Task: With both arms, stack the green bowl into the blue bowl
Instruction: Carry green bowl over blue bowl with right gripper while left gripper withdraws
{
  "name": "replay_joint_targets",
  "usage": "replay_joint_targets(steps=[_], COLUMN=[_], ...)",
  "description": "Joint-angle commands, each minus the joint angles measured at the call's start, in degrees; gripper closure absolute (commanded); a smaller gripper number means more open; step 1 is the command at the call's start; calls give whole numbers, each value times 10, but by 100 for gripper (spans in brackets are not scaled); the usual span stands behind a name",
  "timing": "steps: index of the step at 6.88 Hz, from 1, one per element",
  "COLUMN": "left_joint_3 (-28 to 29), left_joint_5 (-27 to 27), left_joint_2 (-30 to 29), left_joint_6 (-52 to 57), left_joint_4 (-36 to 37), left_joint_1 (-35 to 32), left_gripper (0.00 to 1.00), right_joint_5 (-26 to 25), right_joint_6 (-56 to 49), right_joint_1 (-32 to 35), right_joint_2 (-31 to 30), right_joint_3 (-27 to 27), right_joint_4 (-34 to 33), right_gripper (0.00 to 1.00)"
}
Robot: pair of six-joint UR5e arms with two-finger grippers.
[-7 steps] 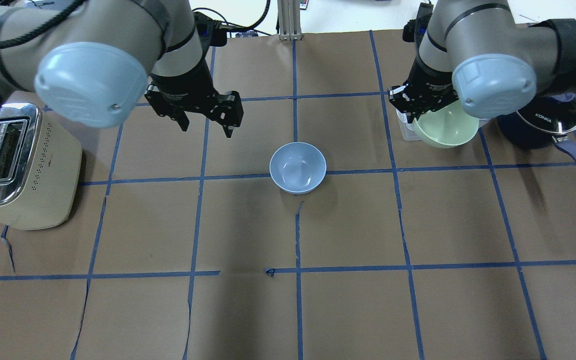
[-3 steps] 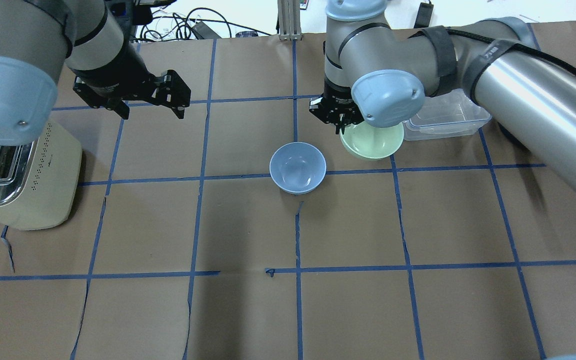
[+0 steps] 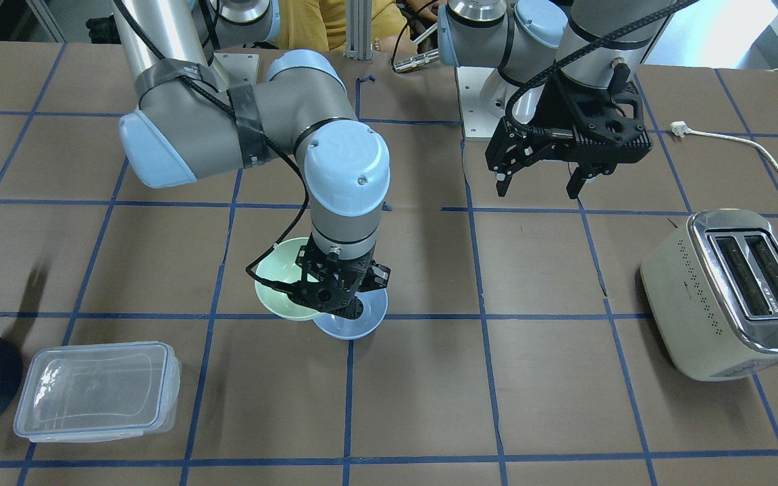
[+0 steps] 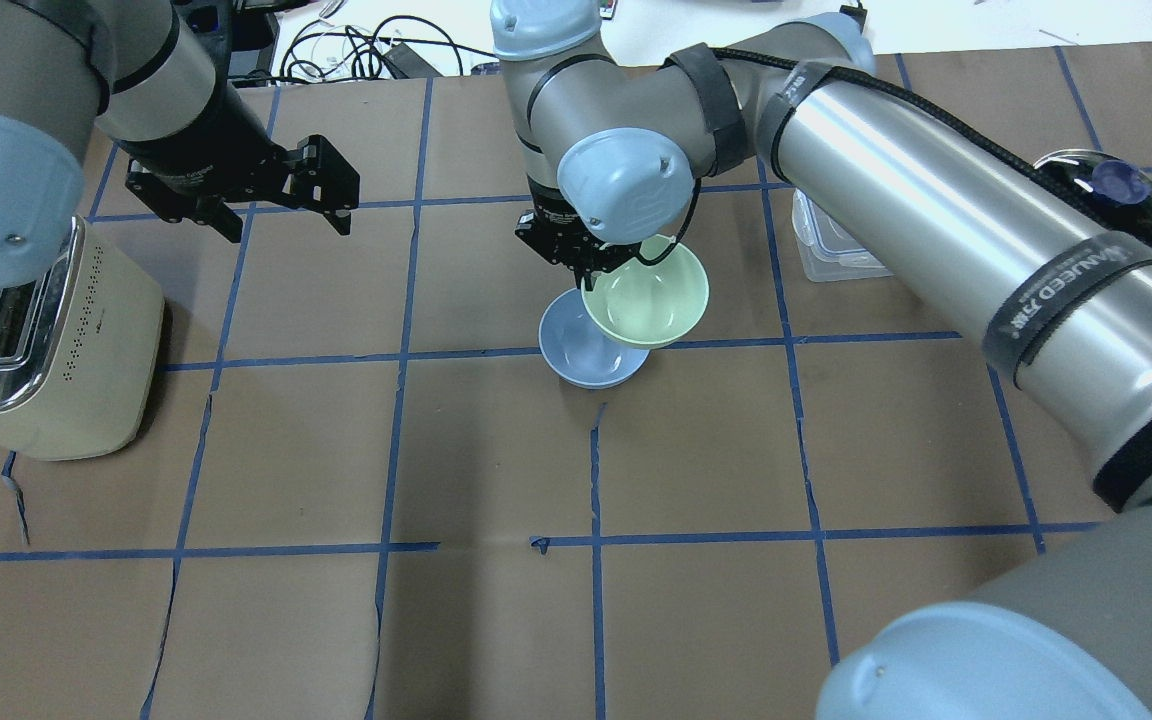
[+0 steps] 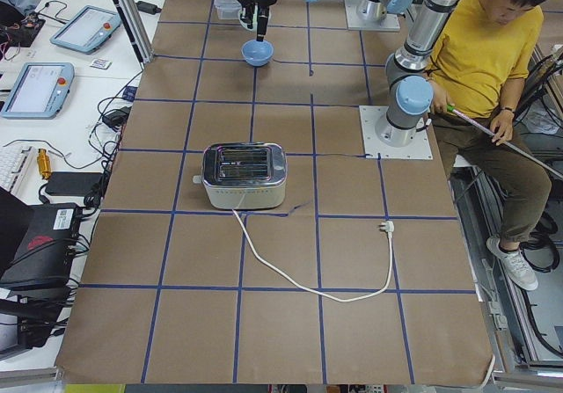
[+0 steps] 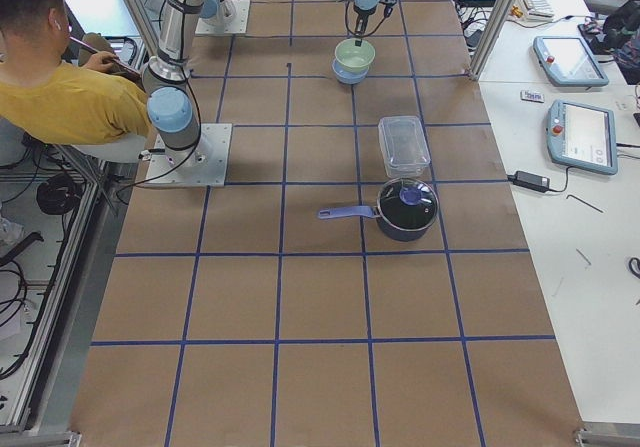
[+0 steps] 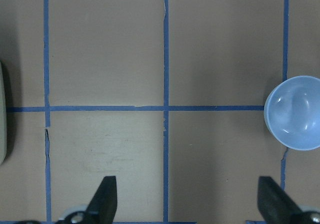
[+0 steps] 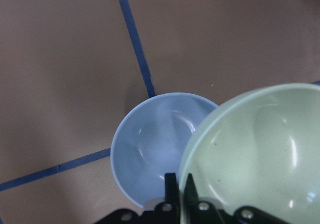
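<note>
Since a second ago the right gripper (image 4: pixel 581 262) — clamped on the green bowl's (image 4: pixel 648 292) rim — has carried it from the container (image 3: pixel 95 391) to hang over the blue bowl's (image 4: pixel 568 345) 2 o'clock edge, seen from overhead. This looks like the carrying step. Next it should shift toward 8 o'clock, centre, lower and release. The left gripper (image 4: pixel 286 226) — fingers apart — hangs off at 10 o'clock.

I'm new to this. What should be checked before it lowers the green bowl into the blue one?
1. Right gripper shut on green bowl rim: ok.
2. Green bowl centred over blue bowl: not ok, overlaps only partly.
3. Blue bowl upright, empty: ok.
4. Left gripper open, clear of both bowls: ok.
5. Bowls touching or apart: cannot tell.
</note>
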Motion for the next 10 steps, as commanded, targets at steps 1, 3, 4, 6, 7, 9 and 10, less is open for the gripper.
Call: replay_joint_targets(steps=[1,3,4,6,7,9,10], left_joint_3=[0,-1,0,-1,-1,-1,-1], left_joint_5=[0,0,0,0,0,0,0], left_joint_2=[0,0,0,0,0,0,0], left_joint_6=[2,2,2,1,1,1,1], left_joint_4=[0,-1,-1,-1,-1,-1,-1], left_joint_1=[1,1,1,1,1,1,1], left_gripper=[0,0,0,0,0,0,0], right_joint_5=[4,4,4,3,4,11,11], right_joint_6=[45,46,46,43,42,39,30], right_joint_1=[25,35,36,39,41,41,41], right_joint_2=[19,29,32,38,40,42,45], right_joint_3=[-4,-4,-5,-5,-5,-9,-9], right_joint_4=[2,-5,-8,-15,-16,-25,-58], right_gripper=[100,100,100,100,100,100,59])
